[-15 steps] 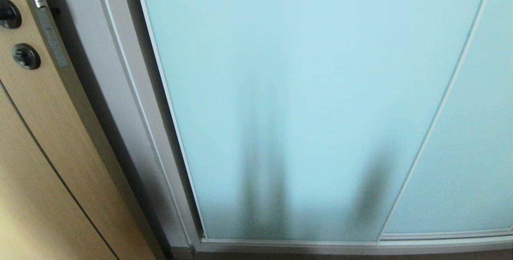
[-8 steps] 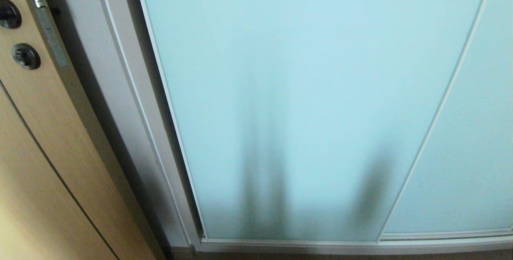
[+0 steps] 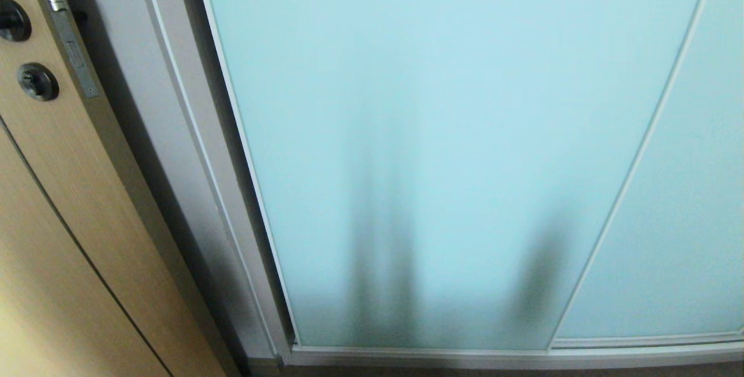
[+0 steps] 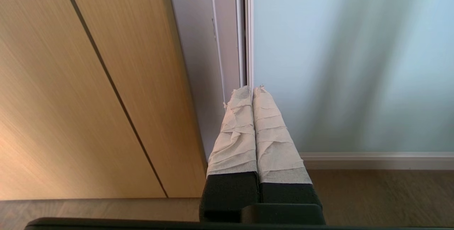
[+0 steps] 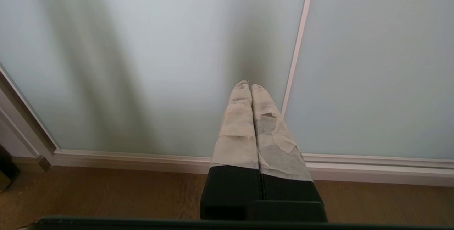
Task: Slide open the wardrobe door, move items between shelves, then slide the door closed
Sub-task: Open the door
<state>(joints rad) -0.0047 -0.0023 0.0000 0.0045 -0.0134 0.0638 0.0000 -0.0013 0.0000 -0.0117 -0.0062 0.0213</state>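
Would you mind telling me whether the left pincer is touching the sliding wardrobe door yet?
Cannot tell. In the left wrist view the left pincer, shut, points toward the sliding wardrobe door's frame edge, but looking along the fingers shows neither contact nor gap.

Head view looks down, close, at the sliding wardrobe door [image 3: 442,150] and wood-grain door [image 3: 52,203] to its left; both low wrist views face the same glass, the left one [image 4: 354,63] sharing the wood-grain door [image 4: 71,99], the right one [image 5: 159,45] the floor [image 5: 106,194].

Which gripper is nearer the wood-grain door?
Left. The left gripper is shut and points at the gap between the wood-grain door and the sliding door. The right gripper, also shut, faces only frosted glass, by the divider strip.
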